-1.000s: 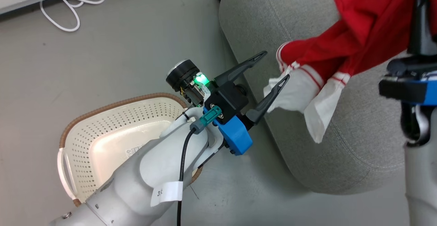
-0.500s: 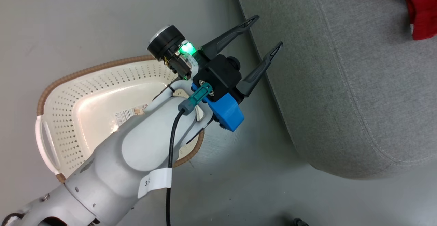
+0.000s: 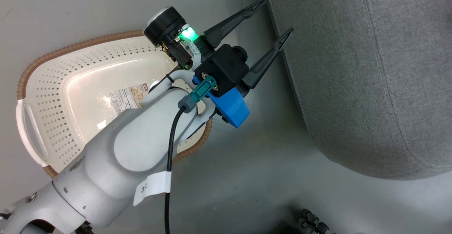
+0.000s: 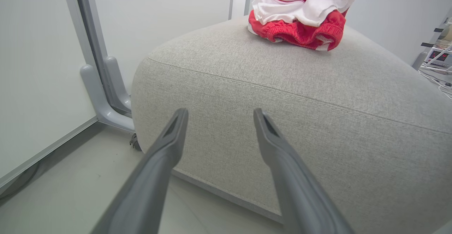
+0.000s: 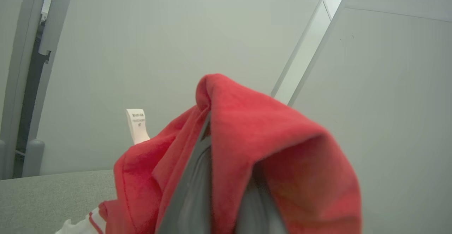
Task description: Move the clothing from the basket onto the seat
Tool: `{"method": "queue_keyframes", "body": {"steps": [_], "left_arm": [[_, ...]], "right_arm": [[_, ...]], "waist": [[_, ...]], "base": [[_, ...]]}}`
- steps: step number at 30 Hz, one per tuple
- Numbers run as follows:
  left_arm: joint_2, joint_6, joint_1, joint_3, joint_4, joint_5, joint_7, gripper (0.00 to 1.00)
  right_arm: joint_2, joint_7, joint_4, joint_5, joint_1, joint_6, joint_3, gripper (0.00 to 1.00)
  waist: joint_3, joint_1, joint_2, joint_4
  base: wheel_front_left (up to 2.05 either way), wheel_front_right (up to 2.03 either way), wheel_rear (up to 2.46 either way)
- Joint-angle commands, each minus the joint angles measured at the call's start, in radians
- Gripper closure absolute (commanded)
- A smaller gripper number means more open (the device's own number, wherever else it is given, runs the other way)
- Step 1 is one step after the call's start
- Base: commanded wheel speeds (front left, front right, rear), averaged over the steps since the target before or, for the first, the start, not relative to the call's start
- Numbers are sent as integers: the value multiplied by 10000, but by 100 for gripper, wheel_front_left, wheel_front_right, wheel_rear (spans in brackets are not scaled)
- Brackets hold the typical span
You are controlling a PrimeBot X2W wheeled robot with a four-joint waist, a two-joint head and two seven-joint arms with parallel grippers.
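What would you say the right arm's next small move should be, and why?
Probably open the right gripper: it is shut on the clothing, whose lower folds already rest on the seat, and the visible floor of the basket shows just a label.

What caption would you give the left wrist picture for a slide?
Open left gripper points at the grey seat, with red and white clothing bunched on top.

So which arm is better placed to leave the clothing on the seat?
Right: the right gripper is shut on the clothing, already resting on the seat; the left gripper is open and empty.
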Motion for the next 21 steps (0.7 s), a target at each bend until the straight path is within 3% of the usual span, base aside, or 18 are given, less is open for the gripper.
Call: {"method": "queue_keyframes", "body": {"steps": [1,15,16,17,18,21], "left_arm": [[120,37,-129,10,-74,26,41,0],[442,155,-220,-45,-462,-3,268,0],[459,173,-213,-47,-459,-12,269,0],[462,194,-202,-50,-451,-25,252,0],[461,208,-173,-55,-433,-38,232,0],[413,247,-38,-84,-365,-93,157,0]], "right_arm": [[177,-5,158,-52,121,1,-55,100],[1799,-6,1552,-673,495,1,-327,100],[1860,-6,1471,-682,486,1,-390,66],[1916,-6,1381,-690,539,1,-440,18],[1987,-5,1298,-666,628,1,-505,0],[2118,-6,908,-572,1097,1,-518,0]], "waist": [[138,-1,0,1],[524,-1,0,152],[500,-1,0,145],[466,-1,0,134],[411,-1,0,122],[194,-1,0,74]], "base": [[0,0,0],[0,0,0],[0,0,0],[0,0,0],[0,0,0],[0,0,0]]}}
